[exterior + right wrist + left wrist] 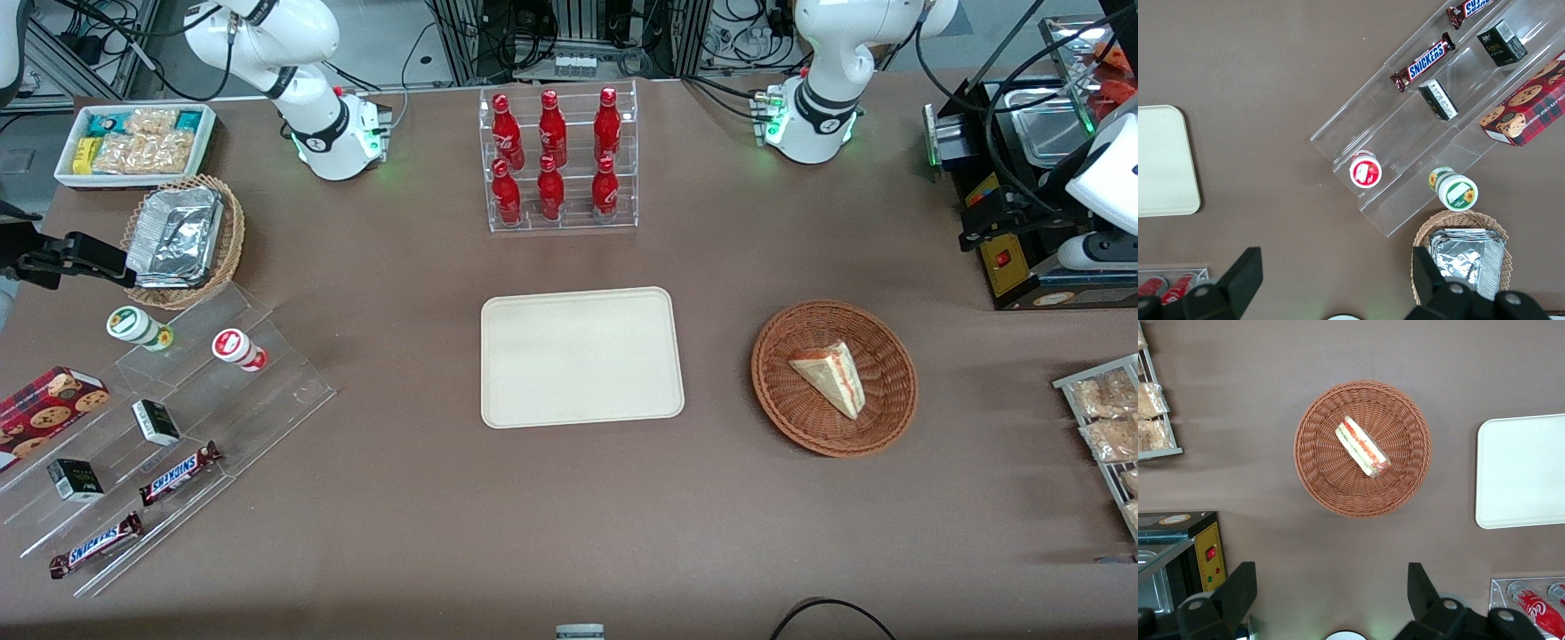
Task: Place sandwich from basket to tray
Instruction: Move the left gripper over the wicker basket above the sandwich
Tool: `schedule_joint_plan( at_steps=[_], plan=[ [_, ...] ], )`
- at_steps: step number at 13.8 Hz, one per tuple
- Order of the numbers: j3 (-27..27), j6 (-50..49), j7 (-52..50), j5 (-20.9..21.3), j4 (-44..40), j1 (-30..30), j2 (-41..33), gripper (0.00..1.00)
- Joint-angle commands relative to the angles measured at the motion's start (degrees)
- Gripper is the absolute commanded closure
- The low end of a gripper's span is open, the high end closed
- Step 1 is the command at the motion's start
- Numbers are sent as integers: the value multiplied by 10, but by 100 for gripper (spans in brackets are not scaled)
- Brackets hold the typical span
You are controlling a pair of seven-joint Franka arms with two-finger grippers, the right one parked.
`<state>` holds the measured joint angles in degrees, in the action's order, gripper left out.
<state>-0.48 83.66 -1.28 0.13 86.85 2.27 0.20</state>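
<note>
The sandwich (pixel 831 378), a pale bread wedge with red and green filling, lies in the round reddish-brown wicker basket (pixel 773 391). The cream tray (pixel 582 356) lies flat beside the basket, toward the parked arm's end, with nothing on it. My left gripper (pixel 973 227) hangs open and empty, high over the table at the working arm's end, farther from the front camera than the basket. In the left wrist view the gripper (pixel 1330 587) has its fingers spread wide over bare table, away from the basket (pixel 1318 473), the sandwich (pixel 1363 447) and the tray (pixel 1521 470).
A black appliance (pixel 1022 222) stands at the working arm's side of the table. A wire rack of snack bags (pixel 1102 418) sits at the working arm's table edge. A clear rack of red bottles (pixel 558 160) stands farther from the front camera than the tray.
</note>
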Motion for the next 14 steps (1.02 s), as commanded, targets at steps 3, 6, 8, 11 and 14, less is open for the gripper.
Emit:
schedule_joint_plan(
  at_steps=[3, 6, 8, 11, 14],
  plan=[
    [-4, -5, -28, 26, -8, 9, 20, 0],
    [-4, 25, -52, 34, 16, 9, 58, 0],
    [-3, 87, -74, 34, 65, 8, 60, 0],
    [-4, 183, -132, 26, 146, 8, 63, 0],
    [-7, 276, -221, -5, 209, 9, 59, 0]
  ],
)
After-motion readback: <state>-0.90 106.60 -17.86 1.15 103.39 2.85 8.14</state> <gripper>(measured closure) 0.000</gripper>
